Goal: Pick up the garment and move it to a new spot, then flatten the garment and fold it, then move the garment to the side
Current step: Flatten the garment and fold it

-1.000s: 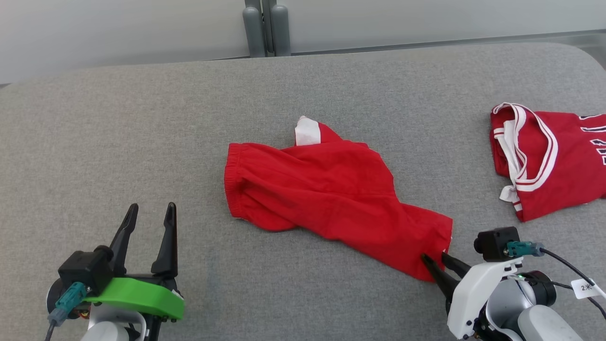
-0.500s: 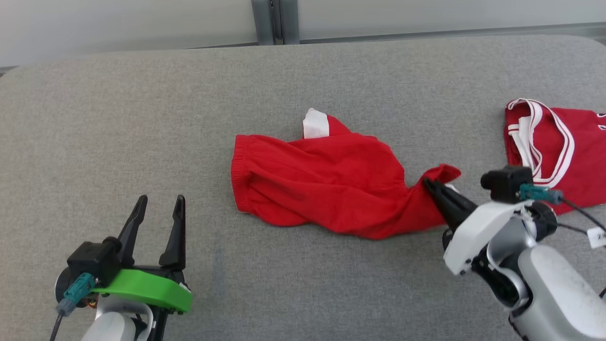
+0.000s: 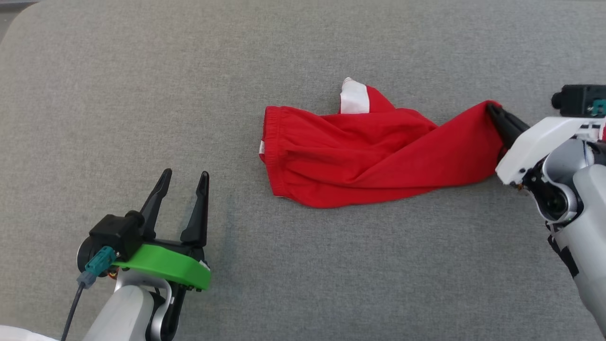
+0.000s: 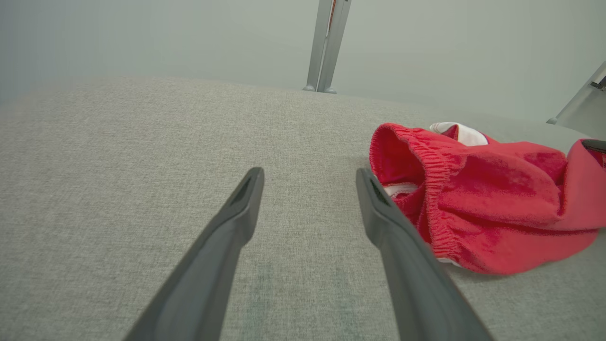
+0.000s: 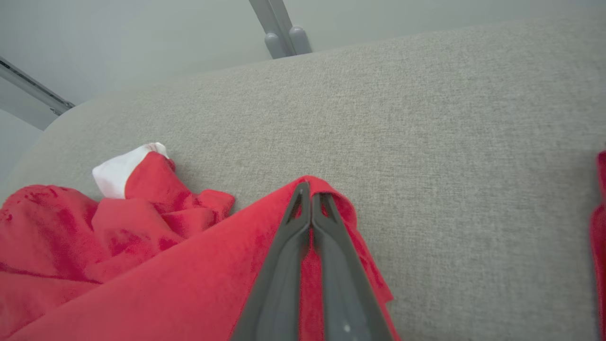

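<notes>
At right, right gripper [image 3: 491,109] (clamped on garment [image 3: 369,156]) has pulled its corner rightward; left gripper [image 3: 184,181] gapes.

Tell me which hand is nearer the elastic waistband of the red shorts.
Left. The left hand is open, beside the waistband and not touching it. The right hand is shut on the opposite leg end of the red shorts, well away from the waistband.
</notes>
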Robot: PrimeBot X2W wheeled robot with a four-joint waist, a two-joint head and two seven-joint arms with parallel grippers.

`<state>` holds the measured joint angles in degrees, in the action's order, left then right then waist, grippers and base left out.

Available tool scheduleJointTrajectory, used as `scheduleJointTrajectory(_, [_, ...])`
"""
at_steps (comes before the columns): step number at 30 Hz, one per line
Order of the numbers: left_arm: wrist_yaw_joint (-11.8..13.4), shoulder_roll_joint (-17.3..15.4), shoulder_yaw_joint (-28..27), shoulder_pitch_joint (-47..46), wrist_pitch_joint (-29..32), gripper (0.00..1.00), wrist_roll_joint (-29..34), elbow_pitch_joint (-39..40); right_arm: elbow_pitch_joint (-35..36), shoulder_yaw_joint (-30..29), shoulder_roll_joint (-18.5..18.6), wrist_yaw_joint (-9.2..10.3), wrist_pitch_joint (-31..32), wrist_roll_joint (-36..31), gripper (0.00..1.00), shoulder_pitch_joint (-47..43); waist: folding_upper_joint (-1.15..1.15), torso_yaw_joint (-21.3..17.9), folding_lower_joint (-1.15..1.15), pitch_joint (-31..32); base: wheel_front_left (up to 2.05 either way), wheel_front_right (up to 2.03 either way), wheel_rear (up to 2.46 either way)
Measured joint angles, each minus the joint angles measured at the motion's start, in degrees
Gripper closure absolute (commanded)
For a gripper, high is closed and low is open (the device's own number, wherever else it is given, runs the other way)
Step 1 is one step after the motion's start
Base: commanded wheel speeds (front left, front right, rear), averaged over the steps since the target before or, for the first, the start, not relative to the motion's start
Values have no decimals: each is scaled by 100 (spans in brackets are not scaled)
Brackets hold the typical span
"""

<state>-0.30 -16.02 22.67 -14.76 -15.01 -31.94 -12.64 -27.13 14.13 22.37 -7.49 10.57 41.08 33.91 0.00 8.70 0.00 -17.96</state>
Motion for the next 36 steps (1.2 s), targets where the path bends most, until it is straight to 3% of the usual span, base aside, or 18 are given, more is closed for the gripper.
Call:
scheduleJointTrajectory(4, [-49,53,-15,-48,-1,0,38,-71,-525,47,32,0,-80,243,100,452,0,131,0,-128,0,0,0])
scheduleJointTrajectory(6, [-75,76,-25,-85,-1,0,67,-86,-760,113,11,0,-103,385,87,658,0,172,0,-175,0,0,0])
scheduleJointTrajectory(8, [-103,88,-37,-114,-1,0,88,-118,-1125,202,-13,0,-141,359,56,897,0,202,0,-212,0,0,0])
scheduleJointTrajectory(9, [-114,94,-47,-121,-1,0,100,-136,-1273,219,-33,0,-157,363,0,983,0,207,0,-214,0,0,0])
scheduleJointTrajectory(13, [-155,156,-64,-121,-1,0,142,-232,-1974,378,-151,1,-415,207,0,1215,0,206,0,-106,0,0,0])
scheduleJointTrajectory(20, [-167,163,-165,103,-2,0,224,-282,-1987,816,-227,0,-1404,25,0,970,0,111,0,347,0,0,0])
scheduleJointTrajectory(26, [-114,109,-225,404,-2,0,226,-221,-1486,933,-185,0,-2308,-70,0,392,0,-108,0,817,0,0,0])
scheduleJointTrajectory(36, [-27,93,-315,773,-2,0,220,-37,-94,238,-495,0,-2558,-783,0,-1436,0,-615,0,1250,0,0,0])
